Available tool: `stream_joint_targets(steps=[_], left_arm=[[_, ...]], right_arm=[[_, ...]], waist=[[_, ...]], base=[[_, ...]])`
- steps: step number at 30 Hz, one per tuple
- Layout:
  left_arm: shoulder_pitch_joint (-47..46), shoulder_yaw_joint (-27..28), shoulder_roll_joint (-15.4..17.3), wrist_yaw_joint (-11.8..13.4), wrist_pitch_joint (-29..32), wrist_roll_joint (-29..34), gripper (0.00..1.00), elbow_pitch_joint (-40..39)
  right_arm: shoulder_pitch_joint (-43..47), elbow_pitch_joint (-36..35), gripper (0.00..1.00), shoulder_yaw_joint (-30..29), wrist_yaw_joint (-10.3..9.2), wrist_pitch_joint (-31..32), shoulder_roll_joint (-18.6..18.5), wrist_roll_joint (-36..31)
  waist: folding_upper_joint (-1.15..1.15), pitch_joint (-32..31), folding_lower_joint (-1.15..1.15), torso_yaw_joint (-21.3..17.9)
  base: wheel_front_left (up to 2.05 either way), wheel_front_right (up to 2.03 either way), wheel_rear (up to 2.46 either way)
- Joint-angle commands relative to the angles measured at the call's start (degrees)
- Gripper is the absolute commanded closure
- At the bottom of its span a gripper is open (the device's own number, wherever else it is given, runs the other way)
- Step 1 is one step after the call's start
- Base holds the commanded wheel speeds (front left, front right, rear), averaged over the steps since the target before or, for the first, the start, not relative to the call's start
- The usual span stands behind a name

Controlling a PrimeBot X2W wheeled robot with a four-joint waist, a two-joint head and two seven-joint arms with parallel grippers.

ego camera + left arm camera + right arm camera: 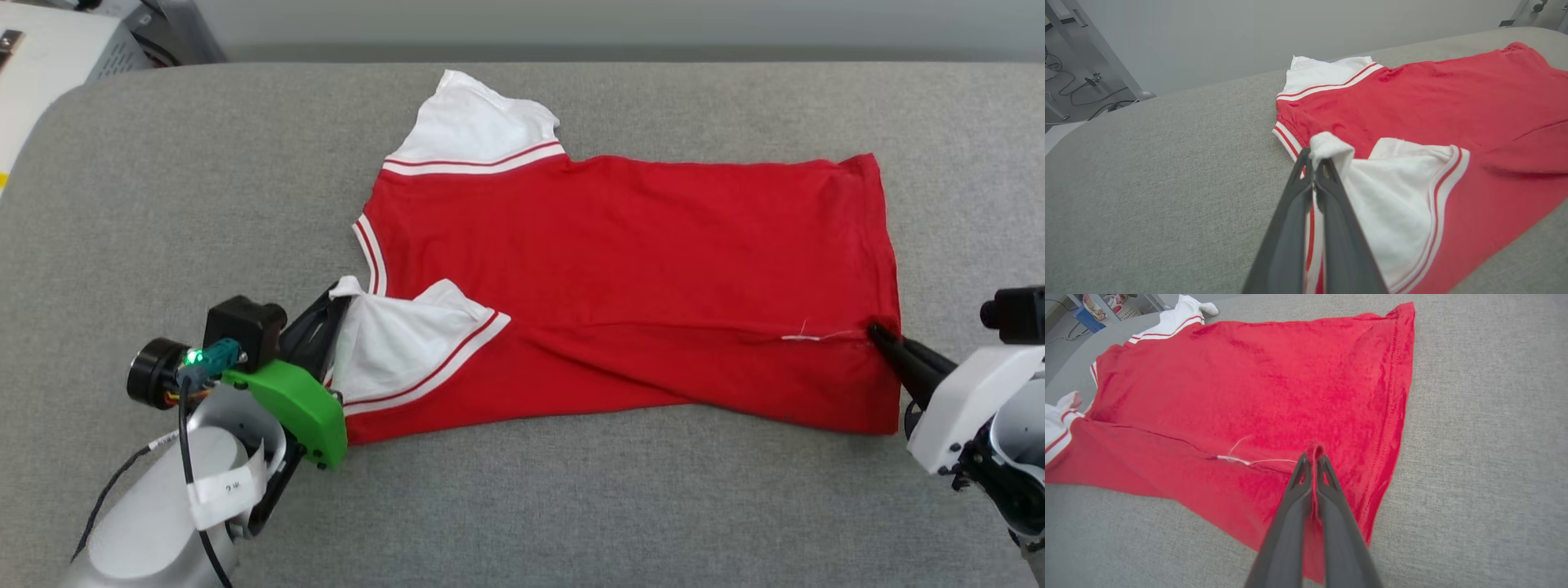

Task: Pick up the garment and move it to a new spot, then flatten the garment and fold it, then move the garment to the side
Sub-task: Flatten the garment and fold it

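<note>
Head view: a red T-shirt lies spread across the middle of a grey fabric-covered desk, collar toward the left of the frame and hem toward the right. The shirt's lower long edge is turned up over the body, forming a band along the bottom. The near white sleeve rests on top of the red at lower left, and the far white sleeve lies flat at upper centre.

At lower left, the left tool is pinched tight on the cuff end of the near sleeve. In the left wrist view a knob of white cloth bunches between its closed fingers. At the right edge, the right tool is clamped on a nip of red fabric at the hem end of the folded band, just beside a loose white thread. In the right wrist view the cloth ridges up between its fingertips.

Judging by the layout, moving the shirt to a new spot and flattening it are done, and the first lengthwise fold is in hand, with both tools holding its two ends. What appears to remain is to release that fold, turn in the far side and its sleeve, fold the shirt across, and shift the bundle to the side of the desk.
</note>
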Motion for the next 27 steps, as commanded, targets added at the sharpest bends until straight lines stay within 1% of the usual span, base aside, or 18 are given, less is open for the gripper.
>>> stream_joint_targets(steps=[1, 6, 12, 17, 18, 19, 20, 23, 27], left_arm=[[-2.1, -0.1, -0.6, -0.8, -0.2, 0.2, 1.0, 1.6], [-6.4, -1.6, -2.7, -3.6, -0.7, 0.6, 1.0, 9.7], [-8.6, -3.7, -5.4, -5.5, -2.2, 0.4, 1.0, 18.7], [-8.9, -5.4, -7.3, -6.4, -3.7, -0.2, 1.0, 23.9], [-8.9, -5.5, -8.0, -6.7, -4.7, -1.0, 0.89, 25.7], [-9.0, -5.5, -8.0, -6.7, -4.9, -1.1, 0.0, 25.9], [-9.2, -5.2, -7.9, -6.8, -5.2, -1.4, 0.0, 25.9], [-9.9, -4.0, -6.9, -6.9, -5.7, -2.0, 0.0, 24.8], [-11.6, -2.5, -4.5, -6.9, -5.7, -2.8, 0.0, 21.6]], right_arm=[[-1.9, 0.7, 1.0, 0.0, -0.04, 0.3, 0.2, -0.8], [-7.1, 4.8, 1.0, 1.2, -0.04, 0.6, 0.4, -2.2], [-11.0, 10.9, 1.0, 4.4, -0.04, -0.1, 0.5, -3.5], [-11.7, 14.0, 1.0, 6.6, -0.04, -1.6, 0.4, -3.1], [-11.4, 14.1, 0.87, 7.1, -0.04, -3.6, 0.2, -2.7], [-11.3, 14.0, 0.45, 7.1, -0.04, -4.2, 0.0, -2.7], [-11.0, 13.6, 0.0, 7.1, -0.04, -5.0, -0.3, -2.6], [-9.7, 12.0, 0.0, 6.4, -0.04, -7.0, -1.0, -2.5], [-7.3, 9.2, 0.0, 4.8, -0.04, -8.6, -2.1, -2.8]], waist=[[0.0, 3.4, 0.0, -0.7], [0.0, 6.2, 0.0, -1.2], [0.0, 7.9, 0.0, -1.0], [0.0, 7.5, 0.0, -0.6], [0.0, 6.3, 0.0, -0.3], [0.0, 5.9, 0.0, -0.1], [0.0, 5.4, 0.0, 0.1], [0.0, 3.8, 0.0, 0.7], [0.0, 1.5, 0.0, 1.6]], base=[[0.0, 0.0, 0.0], [0.0, 0.0, 0.0], [0.0, 0.0, 0.0], [0.0, 0.0, 0.0], [0.0, 0.0, 0.0], [0.0, 0.0, 0.0], [0.0, 0.0, 0.0], [0.0, 0.0, 0.0], [0.0, 0.0, 0.0]])
